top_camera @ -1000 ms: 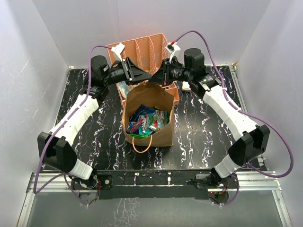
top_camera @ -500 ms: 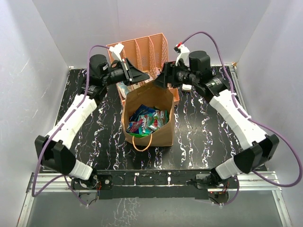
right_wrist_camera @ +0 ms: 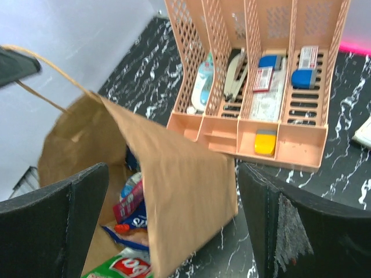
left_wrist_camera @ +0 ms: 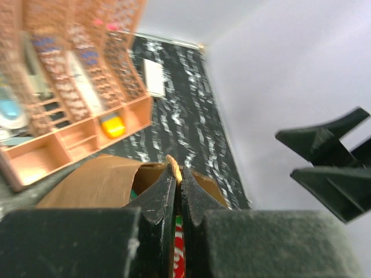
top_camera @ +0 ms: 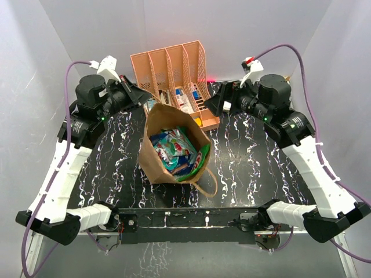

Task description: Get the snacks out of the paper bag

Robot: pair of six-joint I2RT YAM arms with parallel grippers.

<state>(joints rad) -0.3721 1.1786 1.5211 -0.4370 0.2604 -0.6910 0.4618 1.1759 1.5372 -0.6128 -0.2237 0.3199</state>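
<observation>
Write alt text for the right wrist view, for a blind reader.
A tall brown kraft paper bag gapes open, glossy snack packets inside, its thin loop handle stretched up to the left. Behind stands an orange-pink slotted plastic file rack; the right gripper, wide open, frames the bag.

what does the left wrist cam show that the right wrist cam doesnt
Only the left wrist view: up close, the left gripper pinched shut on the thin handle, and the right gripper standing open off to the side. Only the right wrist view: a clear look inside the paper bag at the snacks, including a green packet. Both: the paper bag, the orange rack with a yellow item in its front tray, and the black marbled table.
</observation>
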